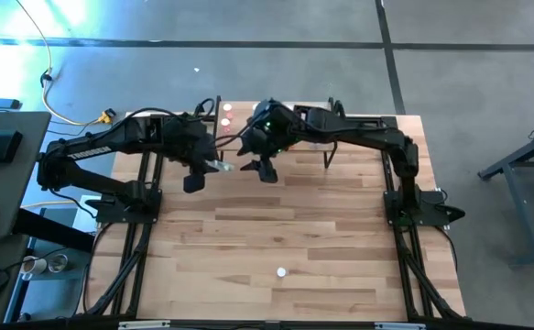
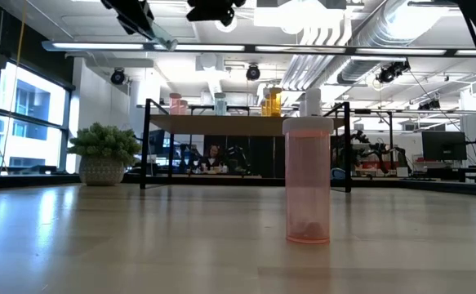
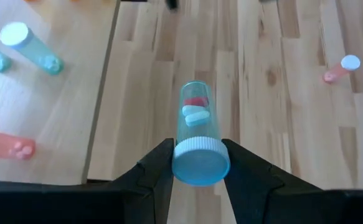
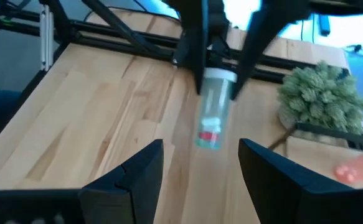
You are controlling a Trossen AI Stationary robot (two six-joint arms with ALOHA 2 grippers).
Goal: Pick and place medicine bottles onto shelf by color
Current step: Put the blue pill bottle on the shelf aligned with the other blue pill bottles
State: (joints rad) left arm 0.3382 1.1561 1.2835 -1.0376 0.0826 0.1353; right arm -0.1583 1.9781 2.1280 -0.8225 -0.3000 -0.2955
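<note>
I see both arms stretched inward over table's (image 1: 285,229) far half, beside shelf (image 2: 246,124). Shelf mostly hidden under arms from above. Left gripper (image 3: 197,163) clenched on clear bottle (image 3: 197,134) at cap, held above table, pills inside. Right gripper (image 4: 200,163) half open, empty, facing it. Pink bottle (image 2: 307,180) upright near front.
</note>
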